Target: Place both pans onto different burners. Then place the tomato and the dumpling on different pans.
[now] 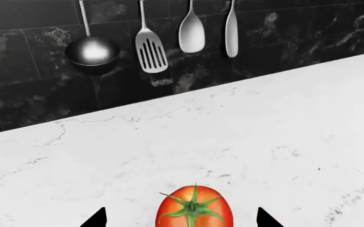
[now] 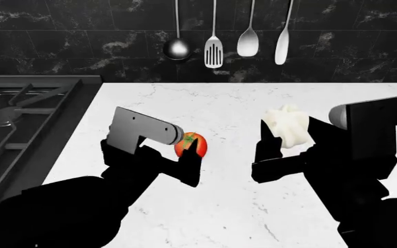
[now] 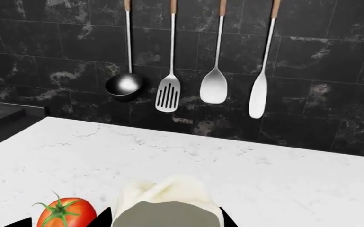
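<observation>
while only part of the stove [image 2: 19,119] shows at the head view's left edge, no pan is in sight. the left gripper [image 2: 184,157] straddles the red, green-stemmed tomato [image 2: 186,143] on the white counter [image 2: 233,103], jaws released. right of it, the right gripper [image 2: 288,147] grasps the white pleated dumpling [image 2: 288,126]; its wrist view cuts off the lower half.

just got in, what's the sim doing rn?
Each arm is at a food item on the white counter. The left pincer straddles the tomato, jaws apart. The right pincer is around the dumpling; a firm grip can't be confirmed. No pans in view; the stove grates look bare.
</observation>
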Robot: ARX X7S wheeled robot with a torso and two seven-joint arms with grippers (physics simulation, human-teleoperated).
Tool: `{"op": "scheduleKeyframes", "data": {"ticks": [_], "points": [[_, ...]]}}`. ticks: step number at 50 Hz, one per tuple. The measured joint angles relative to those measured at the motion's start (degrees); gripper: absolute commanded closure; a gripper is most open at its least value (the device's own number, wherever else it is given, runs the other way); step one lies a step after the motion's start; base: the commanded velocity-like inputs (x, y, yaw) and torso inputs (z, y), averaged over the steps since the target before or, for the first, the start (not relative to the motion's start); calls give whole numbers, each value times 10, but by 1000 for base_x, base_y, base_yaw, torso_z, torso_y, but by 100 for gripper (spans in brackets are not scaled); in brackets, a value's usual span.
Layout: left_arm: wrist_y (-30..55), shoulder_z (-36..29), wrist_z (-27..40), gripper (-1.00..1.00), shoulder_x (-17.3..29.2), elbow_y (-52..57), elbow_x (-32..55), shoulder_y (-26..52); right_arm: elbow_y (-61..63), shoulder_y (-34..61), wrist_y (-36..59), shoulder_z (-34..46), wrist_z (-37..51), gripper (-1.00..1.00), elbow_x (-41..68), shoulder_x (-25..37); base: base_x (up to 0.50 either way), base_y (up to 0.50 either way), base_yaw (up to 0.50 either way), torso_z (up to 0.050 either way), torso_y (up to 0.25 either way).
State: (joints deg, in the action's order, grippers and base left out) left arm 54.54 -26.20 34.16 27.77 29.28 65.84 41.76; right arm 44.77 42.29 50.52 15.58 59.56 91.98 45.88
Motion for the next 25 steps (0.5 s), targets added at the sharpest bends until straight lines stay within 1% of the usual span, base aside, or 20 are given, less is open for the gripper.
{"op": "scheduleKeyframes", "data": {"ticks": [10, 25], "points": [[-14, -35, -27, -100, -24, -56, -39, 14, 5, -15, -8, -6, -9, 100, -8, 4, 0, -2, -1, 0, 0], [-34, -68, -62, -100, -55, -128, -87, 28, 5, -36, -20, -12, -26, 100, -23, 6, 0, 0, 0, 0, 0]]}}
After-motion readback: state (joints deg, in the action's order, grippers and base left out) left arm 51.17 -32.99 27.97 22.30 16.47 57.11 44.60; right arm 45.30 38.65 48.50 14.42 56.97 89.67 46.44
